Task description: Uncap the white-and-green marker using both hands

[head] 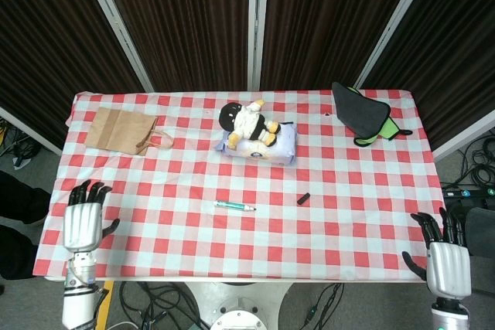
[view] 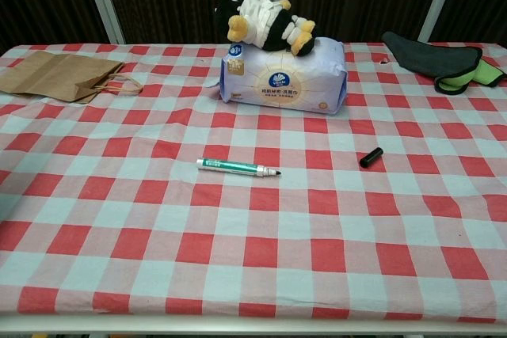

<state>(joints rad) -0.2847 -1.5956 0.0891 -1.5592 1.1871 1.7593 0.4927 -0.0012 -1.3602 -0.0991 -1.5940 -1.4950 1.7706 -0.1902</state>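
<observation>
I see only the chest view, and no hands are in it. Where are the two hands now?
Observer: The head view shows the left hand over the table's near left corner, fingers spread, holding nothing.
Operator: And the right one?
Observer: The right hand hangs off the table's front right corner, fingers apart, empty.
Operator: So nobody holds the marker?
Observer: Correct. The marker lies alone mid-table, with its black cap apart to its right.
</observation>
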